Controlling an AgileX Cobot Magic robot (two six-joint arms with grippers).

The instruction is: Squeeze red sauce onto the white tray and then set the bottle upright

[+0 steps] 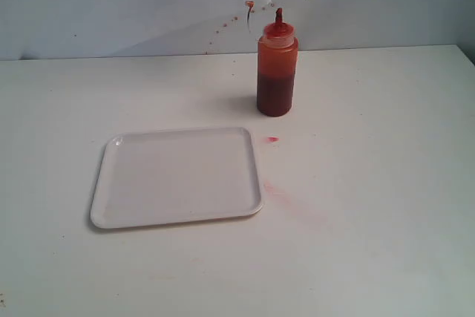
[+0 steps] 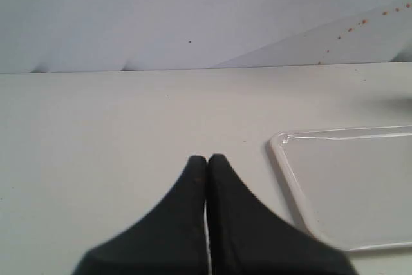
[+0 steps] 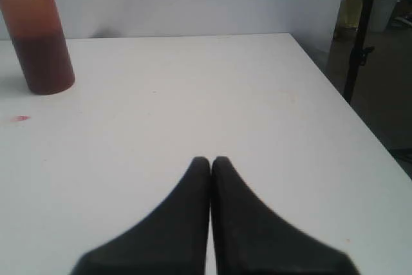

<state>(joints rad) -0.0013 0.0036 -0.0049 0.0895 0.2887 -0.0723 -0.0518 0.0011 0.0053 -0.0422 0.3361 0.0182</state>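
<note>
Exterior view: the bottle (image 1: 277, 72) stands upright just behind the white tray (image 1: 178, 176), red sauce (image 1: 275, 96) in its lower half; left wrist view: left gripper (image 2: 206, 159) closed near the tray; right wrist view: right gripper (image 3: 210, 160) closed, well apart from the bottle.

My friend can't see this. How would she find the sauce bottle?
Start at the big white table and find the flat white tray lying on it. Just past the tray's far right corner, toward the wall, the bottle stands upright, not touching the tray. It is the only tall thing there: see-through orange-red, dark red sauce inside, pointed red cap.
</note>
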